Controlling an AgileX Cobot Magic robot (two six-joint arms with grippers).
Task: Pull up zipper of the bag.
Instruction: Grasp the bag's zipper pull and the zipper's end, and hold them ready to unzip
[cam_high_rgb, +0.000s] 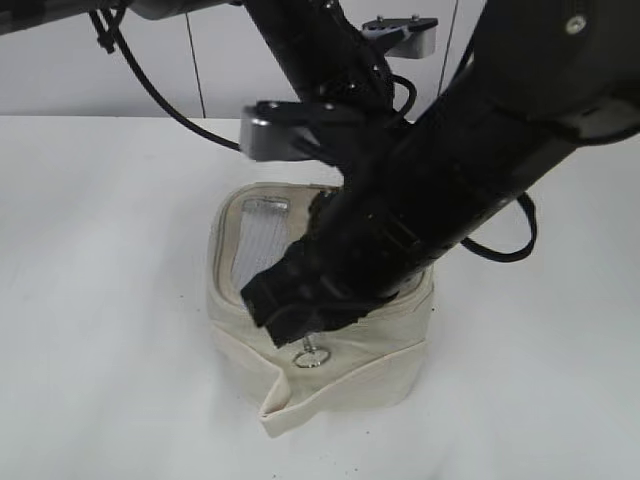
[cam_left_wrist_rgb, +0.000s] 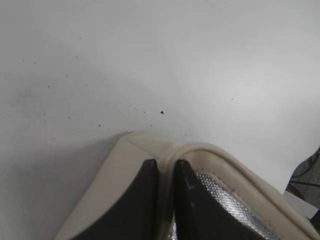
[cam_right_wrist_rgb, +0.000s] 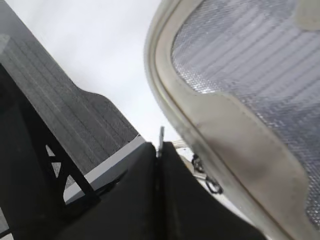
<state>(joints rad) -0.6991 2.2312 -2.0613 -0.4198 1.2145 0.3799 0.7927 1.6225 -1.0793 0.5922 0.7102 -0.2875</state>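
Both arms are bulky matte black, trailing looped black cables (cam_high_rgb: 505, 245), with grey metal wrist brackets (cam_high_rgb: 272, 130).

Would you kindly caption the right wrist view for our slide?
Right gripper pinched shut on a thin metal zipper pull beside the bag rim and its grey mesh top.
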